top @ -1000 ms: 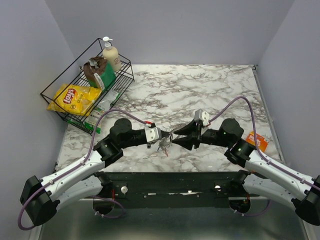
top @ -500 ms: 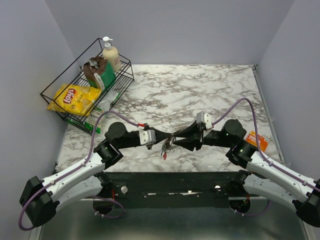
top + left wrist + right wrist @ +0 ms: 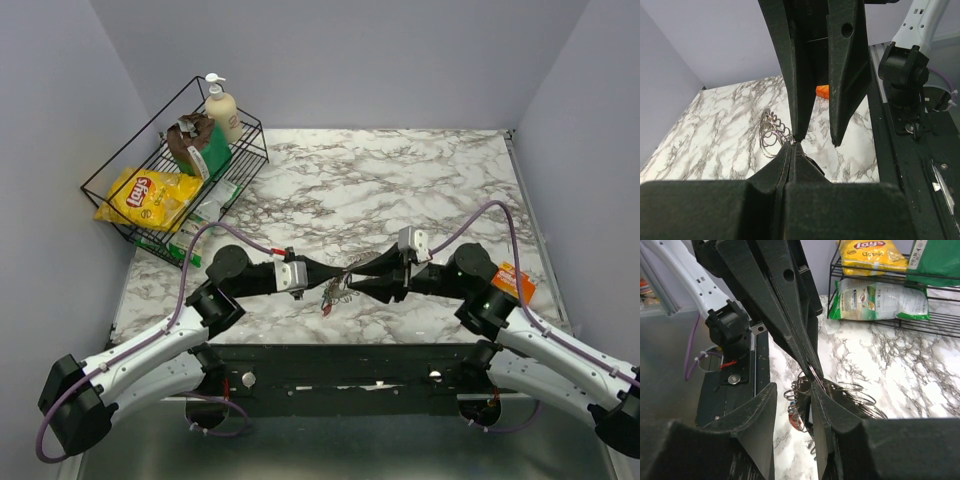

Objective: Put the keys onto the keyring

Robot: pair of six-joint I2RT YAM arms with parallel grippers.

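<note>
Tightly left pincer (image 3: 791, 146) grips keyring (image 3: 771, 134); right pincer (image 3: 816, 141) parted

1. Left gripper (image 3: 791, 146): at the bottom of the frame, fingers pressed together. The tips pinch the edge of the keyring (image 3: 771, 134).
2. Keyring: silvery wire loops bunched just frame-left of those tips, over the marble table (image 3: 715, 135) (hanging or resting, cannot tell).
3. Right gripper (image 3: 817, 141): enters from the top, jaws apart, with marble showing between them. One fingertip (image 3: 799, 134) touches the left gripper's tips; the other stands clear.
4. Orange piece (image 3: 822, 90): flat on the table beyond, partly hidden by the right gripper.
5. Right arm (image 3: 902, 75): black joint and white link at frame-right, above a black base plate (image 3: 910, 165).
</note>
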